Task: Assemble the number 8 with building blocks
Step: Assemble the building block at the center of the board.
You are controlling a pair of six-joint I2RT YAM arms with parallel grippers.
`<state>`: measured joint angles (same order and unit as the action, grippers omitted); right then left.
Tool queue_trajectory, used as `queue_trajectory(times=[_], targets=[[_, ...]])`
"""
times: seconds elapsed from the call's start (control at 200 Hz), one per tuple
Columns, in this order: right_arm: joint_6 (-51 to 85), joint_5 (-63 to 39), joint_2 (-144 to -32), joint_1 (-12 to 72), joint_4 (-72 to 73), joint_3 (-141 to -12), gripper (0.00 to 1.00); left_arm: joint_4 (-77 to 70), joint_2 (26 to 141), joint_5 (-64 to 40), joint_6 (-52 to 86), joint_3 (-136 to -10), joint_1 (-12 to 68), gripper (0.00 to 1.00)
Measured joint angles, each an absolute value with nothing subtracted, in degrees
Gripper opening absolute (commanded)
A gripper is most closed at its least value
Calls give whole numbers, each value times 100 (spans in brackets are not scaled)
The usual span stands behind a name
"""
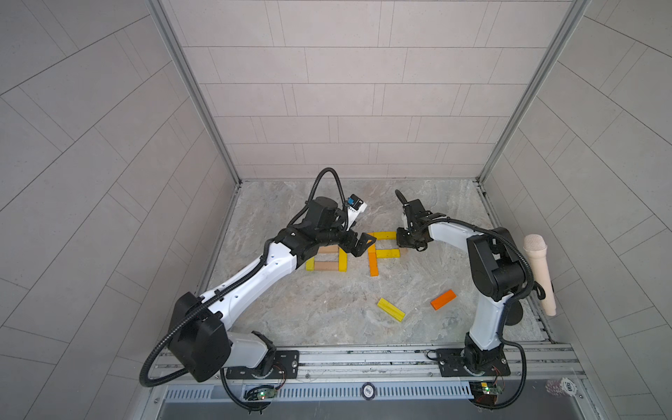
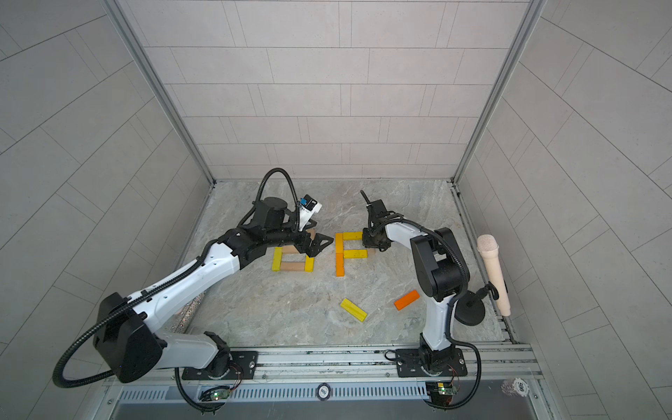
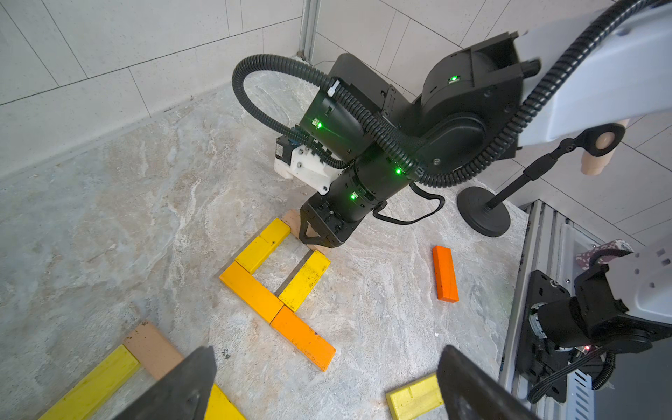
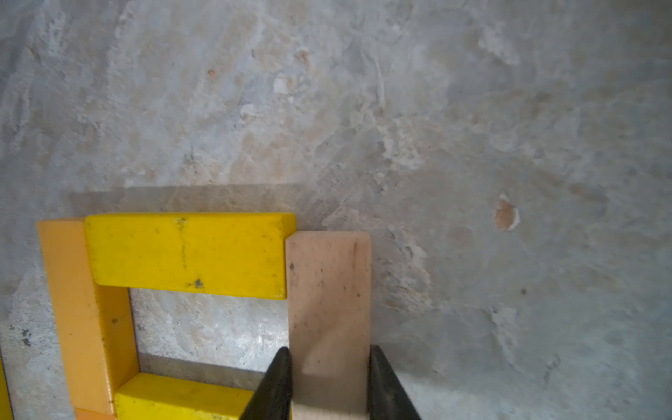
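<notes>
I have my right gripper [image 4: 329, 351] clamped on a tan block [image 4: 327, 291], set at the right end of the top yellow bar [image 4: 185, 254] of the unfinished number 8 [image 1: 373, 262]. My left gripper [image 1: 364, 244] hangs released just left of that figure.

Floor [image 1: 447, 207] beyond the building blocks [image 1: 374, 263] lies open; microphone stand [image 2: 471, 311] crowds right edge.

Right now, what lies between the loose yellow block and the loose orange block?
Nothing lies there: only bare tabletop separates the loose yellow block from the loose orange block, as seen in both top views.
</notes>
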<state>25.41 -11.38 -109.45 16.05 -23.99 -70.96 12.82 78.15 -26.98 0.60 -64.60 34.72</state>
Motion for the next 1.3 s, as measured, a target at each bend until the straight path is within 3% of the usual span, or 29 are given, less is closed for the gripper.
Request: queue_trajectory(times=[0.31, 0.816, 1.071, 1.296], targets=[[2554, -1140, -10995, 1605, -2383, -7157, 35, 1282, 7815, -2698, 60, -6460, 3472, 100], [2569, -1186, -10897, 1605, -2423, -7043, 51, 1282, 7815, -2698, 60, -6460, 3472, 100], [2534, -1332, -9852, 1653, -2445, -6510, 62, 1280, 7815, -2700, 64, -6460, 3472, 100], [2418, -1302, -8503, 2104, -2460, -5647, 66, 1278, 7808, -2694, 67, -6460, 3472, 100]])
